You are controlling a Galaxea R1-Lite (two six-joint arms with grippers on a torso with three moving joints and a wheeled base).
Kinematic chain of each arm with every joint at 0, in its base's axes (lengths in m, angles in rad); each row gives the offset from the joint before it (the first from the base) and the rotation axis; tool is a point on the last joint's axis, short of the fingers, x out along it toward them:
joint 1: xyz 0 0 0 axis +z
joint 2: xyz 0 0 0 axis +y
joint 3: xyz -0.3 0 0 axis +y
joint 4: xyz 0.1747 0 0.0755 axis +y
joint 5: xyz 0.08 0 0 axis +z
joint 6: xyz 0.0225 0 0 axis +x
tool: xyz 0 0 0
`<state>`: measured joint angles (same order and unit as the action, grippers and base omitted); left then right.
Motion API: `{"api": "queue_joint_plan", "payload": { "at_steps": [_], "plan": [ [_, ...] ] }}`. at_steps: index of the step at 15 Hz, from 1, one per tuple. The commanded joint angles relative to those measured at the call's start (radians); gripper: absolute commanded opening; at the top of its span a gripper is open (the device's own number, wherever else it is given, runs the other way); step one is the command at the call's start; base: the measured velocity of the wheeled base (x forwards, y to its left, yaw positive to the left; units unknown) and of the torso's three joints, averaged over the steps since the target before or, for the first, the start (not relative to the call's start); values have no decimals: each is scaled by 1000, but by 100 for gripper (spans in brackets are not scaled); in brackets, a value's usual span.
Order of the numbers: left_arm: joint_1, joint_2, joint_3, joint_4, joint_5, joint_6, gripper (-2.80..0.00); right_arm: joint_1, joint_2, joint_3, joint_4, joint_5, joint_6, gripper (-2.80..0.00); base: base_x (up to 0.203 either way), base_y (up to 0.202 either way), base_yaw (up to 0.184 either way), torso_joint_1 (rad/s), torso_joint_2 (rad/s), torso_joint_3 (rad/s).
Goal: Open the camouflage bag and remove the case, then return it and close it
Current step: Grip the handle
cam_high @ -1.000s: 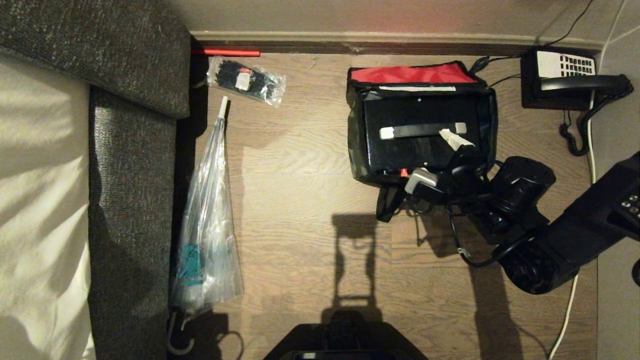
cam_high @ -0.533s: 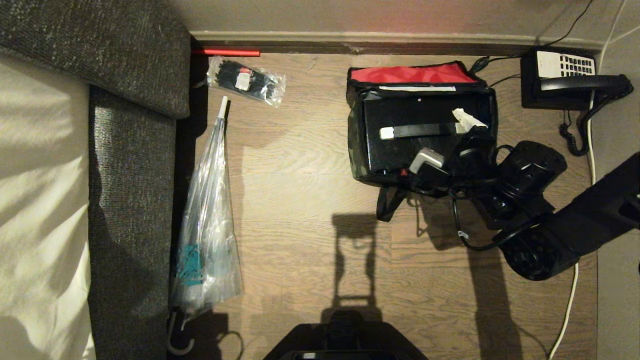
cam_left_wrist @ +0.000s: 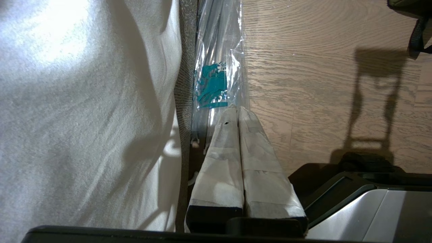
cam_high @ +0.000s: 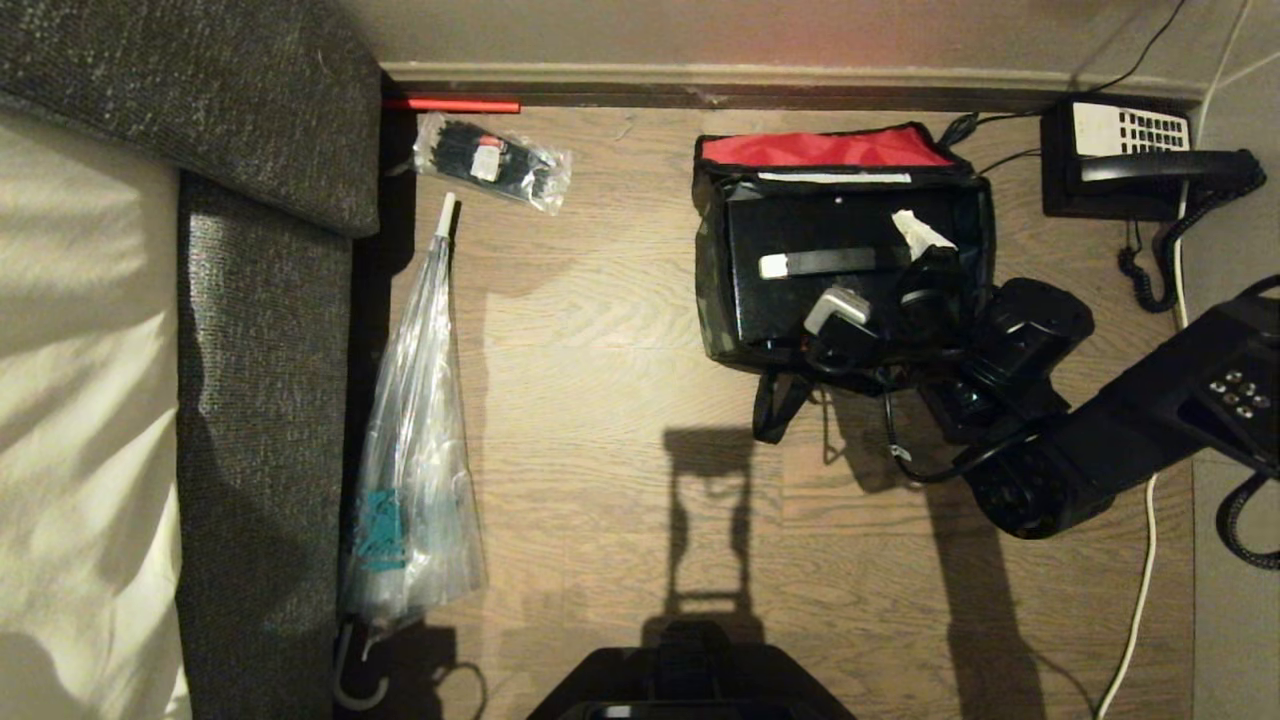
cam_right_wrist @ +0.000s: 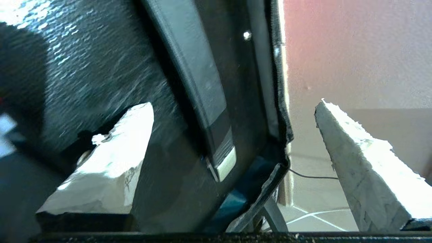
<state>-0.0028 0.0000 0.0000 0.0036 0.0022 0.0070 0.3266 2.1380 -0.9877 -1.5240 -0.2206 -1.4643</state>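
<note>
Jaws wide apart, the right gripper [cam_high: 880, 270] hangs over the case [cam_high: 800, 290] (inside the open camouflage bag [cam_high: 708, 300]). Its top bar [cam_high: 815, 263] runs sideways, beside the jaws.

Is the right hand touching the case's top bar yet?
Cannot tell. In the right wrist view the right hand stands open, one finger over the case beside the bar, but neither contact nor gap shows plainly.
</note>
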Motion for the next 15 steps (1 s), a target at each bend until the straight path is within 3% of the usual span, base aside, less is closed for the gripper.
{"api": "queue_joint_plan", "payload": {
  "at_steps": [1,15],
  "plan": [
    [0,0,0,1,1,-1,-280,0,42,-29,-6,0,-7,0,0,0,0,0,0,0],
    [0,0,0,0,0,-1,-280,-26,165,-215,-6,4,-1,0,0,0,0,0,0,0]
  ]
}}
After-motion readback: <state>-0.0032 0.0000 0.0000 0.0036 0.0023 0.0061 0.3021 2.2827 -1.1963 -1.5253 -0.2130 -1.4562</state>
